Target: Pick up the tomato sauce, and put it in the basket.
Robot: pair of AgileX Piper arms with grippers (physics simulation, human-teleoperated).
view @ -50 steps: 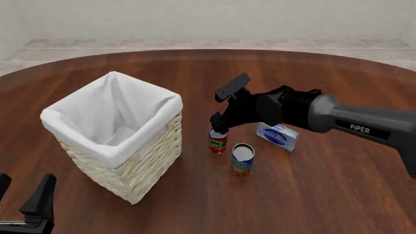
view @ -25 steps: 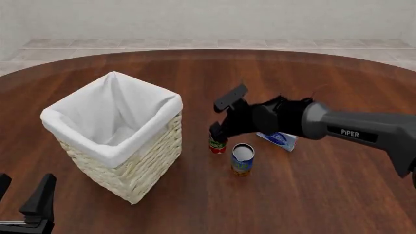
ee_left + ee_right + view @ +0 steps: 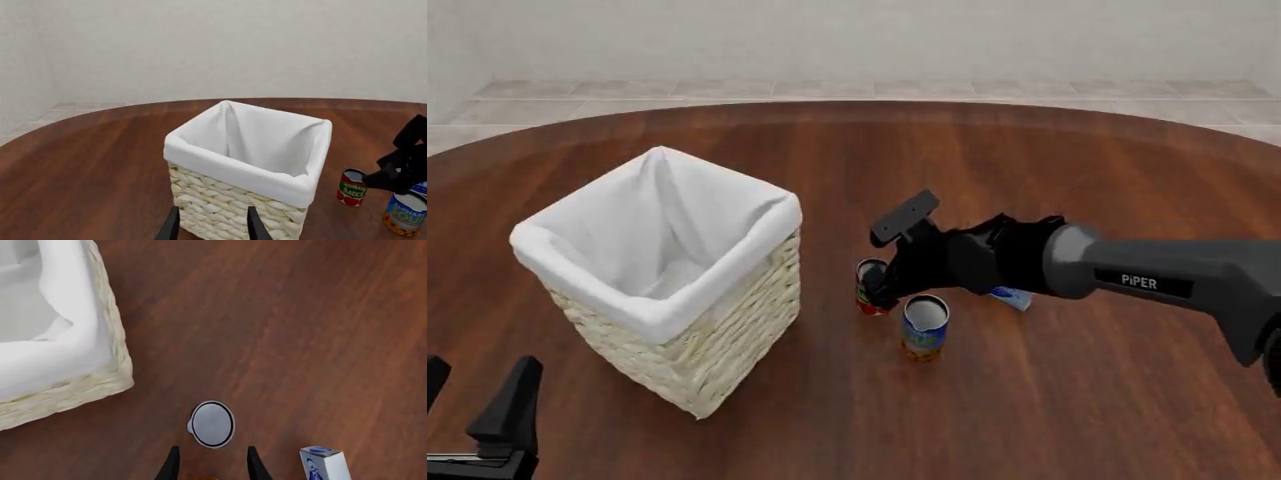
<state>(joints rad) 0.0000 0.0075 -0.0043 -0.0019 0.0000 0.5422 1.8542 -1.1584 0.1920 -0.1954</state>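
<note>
So over that last second the right gripper (image 3: 885, 262) dropped a good bit — it started up above the tomato sauce (image 3: 869, 287) and ended down around the can's level, with one finger (image 3: 884, 285) low right beside the can's right side and the other (image 3: 904, 217) raised above it. The arm (image 3: 1121, 272) sank toward the table with it — the blue-white box (image 3: 1010, 296) got mostly covered behind it, only a sliver showed. Jaws spread the whole way, nothing grabbed yet.
</note>
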